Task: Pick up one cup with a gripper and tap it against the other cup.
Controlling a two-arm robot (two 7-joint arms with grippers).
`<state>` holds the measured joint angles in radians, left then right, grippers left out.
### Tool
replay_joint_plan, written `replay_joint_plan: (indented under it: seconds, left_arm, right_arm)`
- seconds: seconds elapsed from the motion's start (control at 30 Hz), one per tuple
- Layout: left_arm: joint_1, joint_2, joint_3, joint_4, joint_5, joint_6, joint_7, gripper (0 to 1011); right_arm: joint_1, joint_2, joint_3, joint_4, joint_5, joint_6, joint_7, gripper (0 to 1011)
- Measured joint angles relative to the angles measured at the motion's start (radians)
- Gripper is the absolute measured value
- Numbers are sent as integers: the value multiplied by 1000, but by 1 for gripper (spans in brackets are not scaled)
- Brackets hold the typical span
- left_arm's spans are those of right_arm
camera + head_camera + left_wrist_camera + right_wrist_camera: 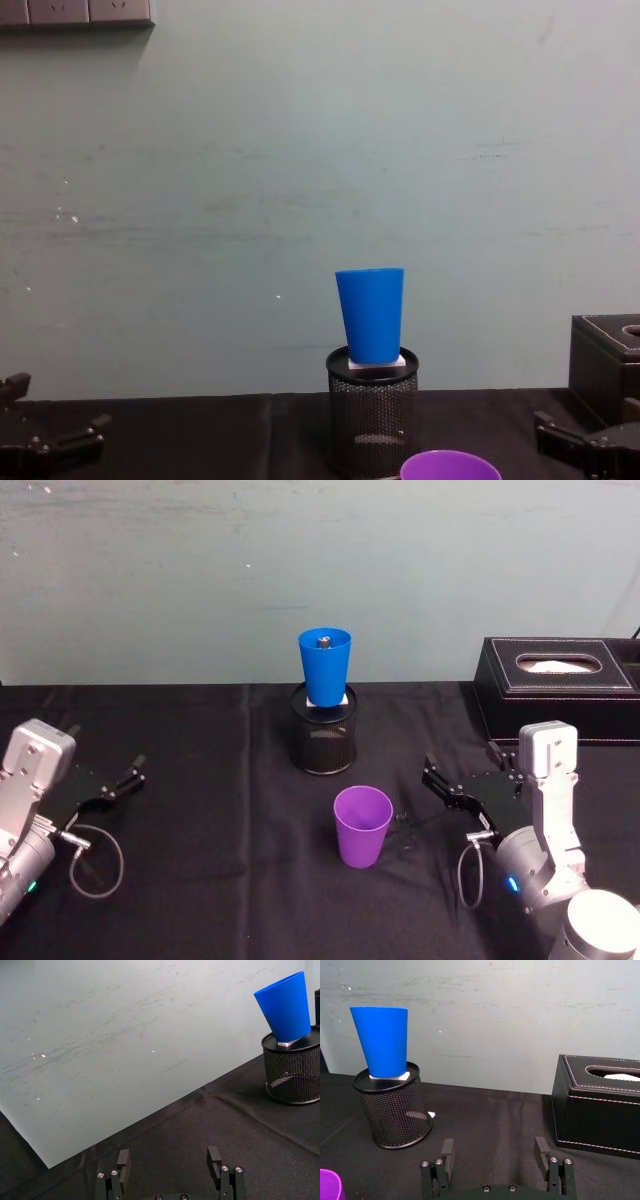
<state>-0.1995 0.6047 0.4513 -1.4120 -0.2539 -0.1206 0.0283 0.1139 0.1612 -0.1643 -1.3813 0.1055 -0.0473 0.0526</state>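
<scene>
- Purple cup (362, 825): we see it upright, mouth up, on the black-covered desk (200, 900) near the middle of the front edge, in front of the mesh pen holder (324, 736) and apart from it.
- Blue cup (325, 666): we find it upright on a white block on the upside-down pen holder's flat base, toward the middle of the desk's back edge.
- Right gripper (438, 778): low over the desk toward its right edge, beside the purple cup but not touching it; jaws parted, nothing between them.
- Left gripper (128, 776): near the left edge, well apart from both cups, jaws likewise parted and empty.
- Tissue box (560, 685): at the back right corner.
- Handling, in our judgement: the purple cup looks light, thin-walled and smooth, so it may slip or flex; we would grip across the wall below the rim, squarely and gently.
</scene>
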Motion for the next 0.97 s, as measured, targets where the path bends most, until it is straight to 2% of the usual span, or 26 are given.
replay_joint_plan:
  seconds: [0.97]
  left_arm:
    - [0, 0, 0, 0, 0, 0, 0, 1000]
  right_arm:
    - [0, 2, -1, -2, 2, 0, 1, 1004]
